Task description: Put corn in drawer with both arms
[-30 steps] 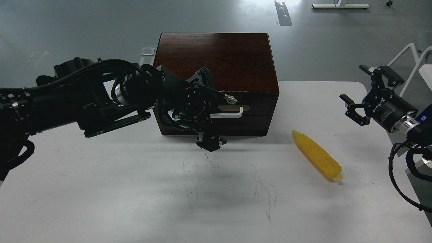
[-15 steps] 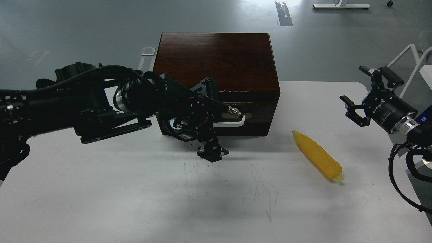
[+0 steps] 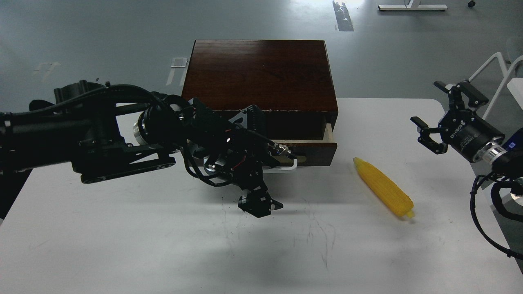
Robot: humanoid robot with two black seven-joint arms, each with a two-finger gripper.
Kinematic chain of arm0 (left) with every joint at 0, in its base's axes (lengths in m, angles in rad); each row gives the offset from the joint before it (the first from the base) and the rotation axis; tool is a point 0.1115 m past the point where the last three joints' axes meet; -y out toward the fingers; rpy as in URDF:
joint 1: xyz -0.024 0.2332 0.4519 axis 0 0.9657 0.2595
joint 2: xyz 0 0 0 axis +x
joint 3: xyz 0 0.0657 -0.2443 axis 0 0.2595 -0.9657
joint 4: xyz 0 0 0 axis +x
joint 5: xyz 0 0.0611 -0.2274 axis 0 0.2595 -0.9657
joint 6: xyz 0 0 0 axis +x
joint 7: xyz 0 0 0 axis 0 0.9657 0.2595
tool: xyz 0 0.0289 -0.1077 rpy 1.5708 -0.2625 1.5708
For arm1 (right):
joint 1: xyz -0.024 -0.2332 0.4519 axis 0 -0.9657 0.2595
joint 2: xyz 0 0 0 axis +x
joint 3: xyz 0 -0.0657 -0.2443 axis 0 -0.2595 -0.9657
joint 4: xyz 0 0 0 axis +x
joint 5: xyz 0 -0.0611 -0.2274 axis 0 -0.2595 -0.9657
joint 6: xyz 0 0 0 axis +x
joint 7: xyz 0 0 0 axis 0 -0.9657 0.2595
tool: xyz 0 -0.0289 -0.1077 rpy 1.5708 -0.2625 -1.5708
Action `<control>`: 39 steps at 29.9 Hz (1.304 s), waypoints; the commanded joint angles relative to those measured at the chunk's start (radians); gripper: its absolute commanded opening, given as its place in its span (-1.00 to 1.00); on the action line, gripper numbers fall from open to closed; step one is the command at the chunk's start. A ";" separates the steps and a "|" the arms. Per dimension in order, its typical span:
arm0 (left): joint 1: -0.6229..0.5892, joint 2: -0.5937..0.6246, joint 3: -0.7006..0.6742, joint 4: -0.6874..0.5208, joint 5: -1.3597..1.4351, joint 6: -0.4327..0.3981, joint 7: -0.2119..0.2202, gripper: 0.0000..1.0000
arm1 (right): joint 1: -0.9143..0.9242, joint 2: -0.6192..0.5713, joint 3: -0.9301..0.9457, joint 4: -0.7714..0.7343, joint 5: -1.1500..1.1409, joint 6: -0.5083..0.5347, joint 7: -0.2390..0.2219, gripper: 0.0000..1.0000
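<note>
Drawer (image 3: 314, 148): now sliding out of box (image 3: 261, 73), L gripper (image 3: 282, 161) pulling handle, jaw state unclear. R gripper (image 3: 435, 118), right of box, jaws spread, waiting; corn (image 3: 384, 188) untouched.

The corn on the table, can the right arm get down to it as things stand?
Probably yes. The corn lies in the open on the white table, nothing over or against it, and the right gripper hangs open just above and to its right.
</note>
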 commanded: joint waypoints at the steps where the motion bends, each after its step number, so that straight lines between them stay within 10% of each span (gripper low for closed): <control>1: -0.002 0.007 0.000 0.000 0.004 0.000 0.001 0.98 | -0.001 -0.001 0.000 0.000 0.001 0.000 0.000 0.99; 23: -0.056 0.224 -0.220 -0.162 -0.335 0.000 0.001 0.98 | -0.001 -0.015 0.002 0.000 0.000 0.000 0.000 0.99; 39: 0.354 0.548 -0.299 0.028 -1.553 0.122 0.001 0.98 | 0.002 -0.021 0.000 0.007 -0.002 0.000 0.000 0.99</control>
